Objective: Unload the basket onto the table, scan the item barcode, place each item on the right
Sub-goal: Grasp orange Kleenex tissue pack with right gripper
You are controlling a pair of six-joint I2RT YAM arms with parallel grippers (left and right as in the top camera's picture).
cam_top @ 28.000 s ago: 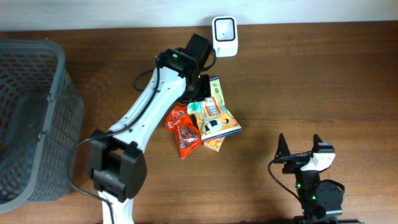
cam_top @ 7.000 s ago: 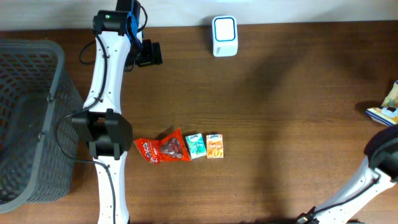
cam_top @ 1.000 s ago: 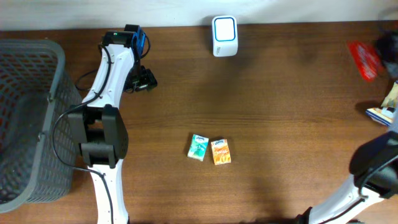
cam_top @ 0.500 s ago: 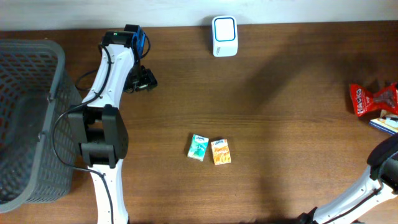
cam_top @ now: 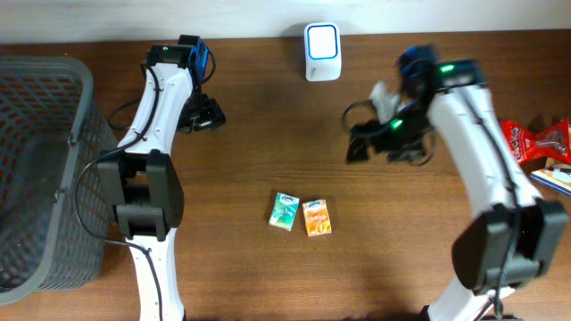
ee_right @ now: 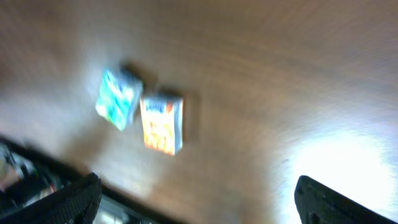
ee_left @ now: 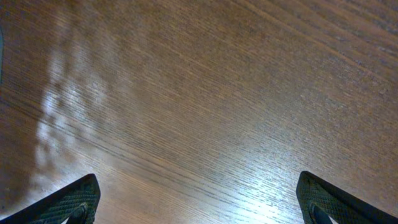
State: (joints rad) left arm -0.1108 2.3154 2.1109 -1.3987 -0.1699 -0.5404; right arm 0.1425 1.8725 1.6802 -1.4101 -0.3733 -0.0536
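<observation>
Overhead: the green pack (cam_top: 285, 211) and orange pack (cam_top: 316, 217) lie flat mid-table, just beside each other. Both look small, light and glossy, so probably slippery. I'd pinch one across its narrow width from above. The snug gap between them leaves little room for a finger, so the outer edges are the easier way in. The right gripper (cam_top: 359, 143) hangs above and to the right of them, wide open and empty. The left gripper (cam_top: 211, 114) sits far off near the basket (cam_top: 85, 98), also open. The scanner (cam_top: 322, 40) stands at the far edge with an open path to it. A red bag (cam_top: 528, 141) lies at the right edge.

Left wrist: bare table (ee_left: 199, 93), fingers spread, nothing held.

Right wrist: blurred; both packs show ahead of the spread, empty fingers
</observation>
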